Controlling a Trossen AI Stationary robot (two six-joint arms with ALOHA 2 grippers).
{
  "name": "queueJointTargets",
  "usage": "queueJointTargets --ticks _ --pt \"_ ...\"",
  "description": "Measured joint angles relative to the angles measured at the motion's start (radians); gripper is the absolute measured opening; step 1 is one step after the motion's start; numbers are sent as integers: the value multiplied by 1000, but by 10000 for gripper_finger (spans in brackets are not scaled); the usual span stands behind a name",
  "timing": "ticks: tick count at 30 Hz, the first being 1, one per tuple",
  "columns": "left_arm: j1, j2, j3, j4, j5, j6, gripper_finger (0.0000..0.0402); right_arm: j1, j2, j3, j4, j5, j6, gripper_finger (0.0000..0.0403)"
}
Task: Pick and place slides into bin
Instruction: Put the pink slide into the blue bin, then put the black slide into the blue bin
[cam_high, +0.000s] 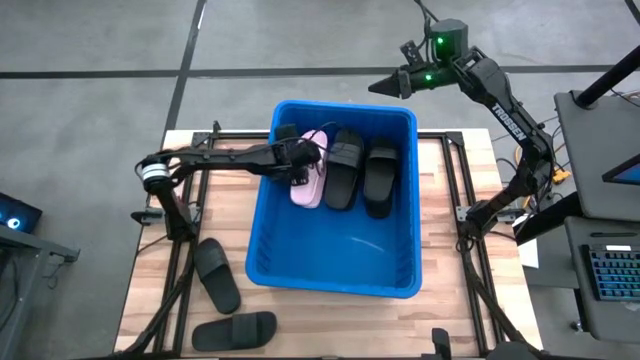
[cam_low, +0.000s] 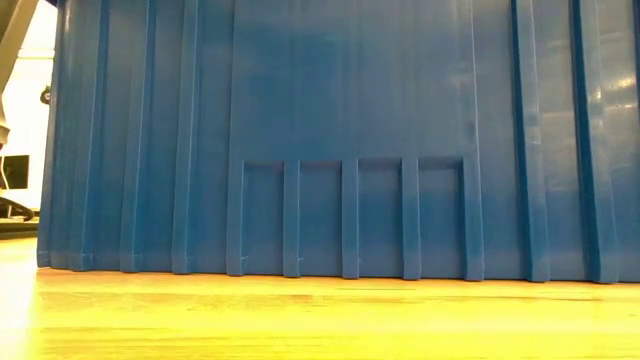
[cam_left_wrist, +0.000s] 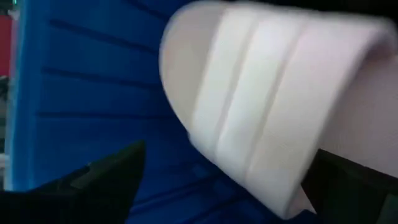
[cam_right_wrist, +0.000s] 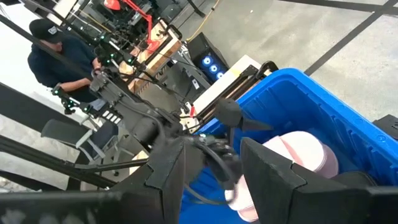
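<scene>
The blue bin (cam_high: 300, 255) stands mid-table; in the low view its near wall (cam_low: 340, 140) fills the picture. Inside it, a pale pink slide (cam_high: 308, 182) lies beside two black slides (cam_high: 343, 170) (cam_high: 380, 180). My left gripper (cam_high: 306, 155) reaches over the bin's left rim and is open, its fingers (cam_left_wrist: 93, 180) either side of the pink slide's ribbed strap (cam_left_wrist: 261, 106). My right gripper (cam_high: 385, 87) hangs open and empty above the bin's far right corner. Two more black slides (cam_high: 218, 275) (cam_high: 235, 330) lie flat on the table left of the bin. My left gripper stands open around the pink slide's strap end. One finger (cam_left_wrist: 93, 180) is clear of it, with blue bin wall showing between them. The slide's edge partly covers the other finger (cam_left_wrist: 354, 186), so I cannot tell whether that one touches.
The wooden table top (cam_high: 450, 200) shows bare planks right of the bin. A person (cam_right_wrist: 56, 56) sits among equipment beyond the table. A keyboard and a monitor (cam_high: 610, 270) stand off the table's right edge.
</scene>
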Motion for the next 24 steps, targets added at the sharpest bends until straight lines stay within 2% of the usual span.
queueJointTargets --ticks 5,9,18,24 --pt "0 -68 0 -10 173 5 382 0 0 0 0 0 0 146" --pt "-15 -134 1 -54 241 -50 382 0 0 0 0 0 0 146" --pt "-59 -413 -1 -62 458 -348 382 0 0 0 1 0 -22 146" --pt "-63 -611 -1 -17 736 -574 382 0 0 -1 1 0 -52 146"
